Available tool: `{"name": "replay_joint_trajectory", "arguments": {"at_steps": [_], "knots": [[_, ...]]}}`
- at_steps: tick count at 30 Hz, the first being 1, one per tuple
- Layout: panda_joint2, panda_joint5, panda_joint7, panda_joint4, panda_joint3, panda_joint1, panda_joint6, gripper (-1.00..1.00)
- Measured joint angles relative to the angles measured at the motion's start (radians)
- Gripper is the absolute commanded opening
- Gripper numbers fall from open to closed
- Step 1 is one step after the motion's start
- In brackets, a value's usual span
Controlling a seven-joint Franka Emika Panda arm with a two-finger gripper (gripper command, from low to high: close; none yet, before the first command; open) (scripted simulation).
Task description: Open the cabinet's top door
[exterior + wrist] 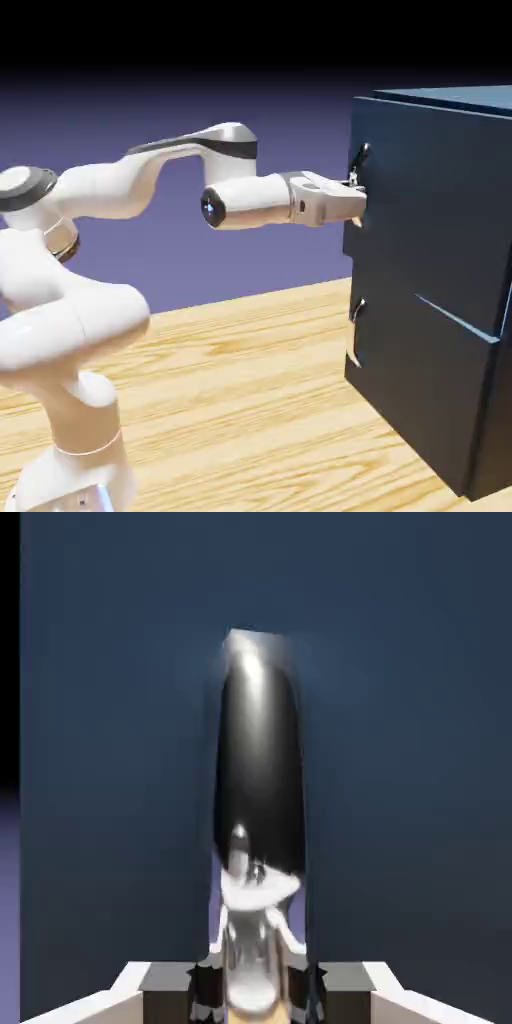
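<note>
A: Exterior view?
B: The claw (357,188) is at the upper handle (360,158); the top door (430,190) is just beyond it, slightly ajar. The lower handle (358,332) sits below the claw, untouched.
A: And the hand view?
B: The claw is clenched on the upper handle, one finger each side, handle running upright between them, presumably so a pull swings the door.

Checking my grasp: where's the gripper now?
In the exterior view, right of centre, the gripper is shut on the top door's handle, above the lower handle.
</note>
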Motion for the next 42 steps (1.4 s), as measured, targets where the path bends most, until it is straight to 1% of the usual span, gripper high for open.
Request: {"name": "replay_joint_trajectory", "arguments": {"at_steps": [5,10,15,19,24,28,35,42], "knots": [[0.007,-0.095,-0.052,-0.146,-0.136,0.065,-0.217,-1.0],[0.024,-0.226,-0.103,-0.245,-0.286,0.071,-0.435,-1.0],[0.072,-0.386,-0.165,-0.295,-0.439,0.022,-0.652,-1.0],[0.149,-0.536,-0.232,-0.299,-0.557,-0.046,-0.826,-1.0],[0.305,-0.75,-0.346,-0.251,-0.684,-0.147,-1.034,-1.0],[0.449,-0.911,-0.442,-0.179,-0.749,-0.211,-1.158,-1.0],[0.703,-1.155,-0.588,-0.016,-0.813,-0.276,-1.304,-1.0],[0.957,-1.364,-0.7,0.192,-0.844,-0.299,-1.41,-1.0]]}}
